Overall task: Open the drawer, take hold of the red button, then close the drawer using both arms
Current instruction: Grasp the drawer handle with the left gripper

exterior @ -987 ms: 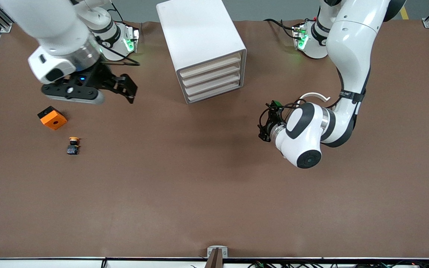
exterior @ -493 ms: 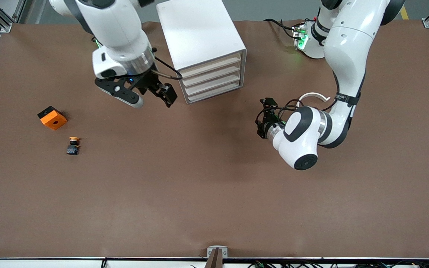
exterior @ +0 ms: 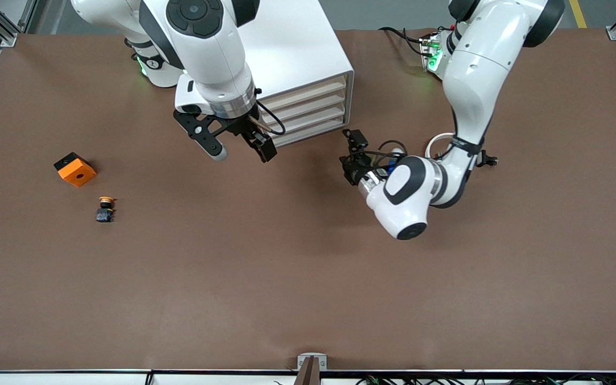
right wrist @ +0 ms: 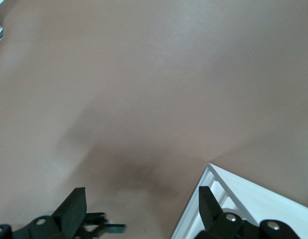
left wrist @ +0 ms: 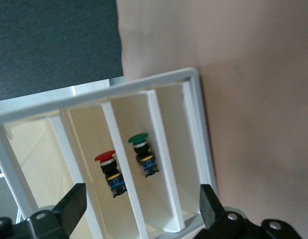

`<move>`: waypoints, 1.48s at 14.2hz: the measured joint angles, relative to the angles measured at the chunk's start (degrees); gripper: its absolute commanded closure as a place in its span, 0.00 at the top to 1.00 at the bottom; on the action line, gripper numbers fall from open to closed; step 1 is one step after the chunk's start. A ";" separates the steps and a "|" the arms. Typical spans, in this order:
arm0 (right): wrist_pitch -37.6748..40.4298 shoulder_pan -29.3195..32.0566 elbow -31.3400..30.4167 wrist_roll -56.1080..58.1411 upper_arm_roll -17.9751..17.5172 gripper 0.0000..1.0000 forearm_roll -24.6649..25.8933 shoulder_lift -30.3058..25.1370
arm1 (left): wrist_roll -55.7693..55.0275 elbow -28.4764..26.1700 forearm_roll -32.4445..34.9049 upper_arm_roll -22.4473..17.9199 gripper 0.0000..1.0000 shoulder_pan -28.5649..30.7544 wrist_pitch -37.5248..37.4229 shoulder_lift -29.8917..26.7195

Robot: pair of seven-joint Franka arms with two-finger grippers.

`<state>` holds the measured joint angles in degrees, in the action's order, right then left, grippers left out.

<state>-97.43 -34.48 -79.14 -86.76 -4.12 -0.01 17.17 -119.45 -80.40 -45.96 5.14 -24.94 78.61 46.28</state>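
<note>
The white drawer cabinet [exterior: 286, 48] stands at the back middle of the table, and its drawers [exterior: 308, 115] look pushed in. In the left wrist view the cabinet front [left wrist: 158, 149] shows a red-capped button [left wrist: 110, 172] in one compartment and a green-capped button [left wrist: 144, 155] in the one beside it. My left gripper [exterior: 349, 155] is open and empty, low in front of the cabinet and pointed at it [left wrist: 139, 211]. My right gripper [exterior: 259, 145] is open and empty, over the table by the cabinet's front corner [right wrist: 139, 214].
An orange cube with a hole [exterior: 75, 169] and a small button with an orange-yellow cap [exterior: 105, 208] lie toward the right arm's end of the table. The cabinet's corner [right wrist: 243, 209] shows in the right wrist view.
My right arm has swung from over the orange cube's area to the cabinet's front corner. My left gripper has moved closer to the cabinet front. Both stayed open.
</note>
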 measured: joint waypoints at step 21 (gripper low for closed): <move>0.31 -3.99 0.07 -8.66 0.09 1.00 -3.56 3.01 | -2.08 -5.44 -10.05 0.00 0.13 -12.37 2.18 2.17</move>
<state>-97.13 -38.47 -79.07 -95.42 -4.03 -3.57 20.17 -121.53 -85.84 -56.00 5.15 -37.31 80.79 48.45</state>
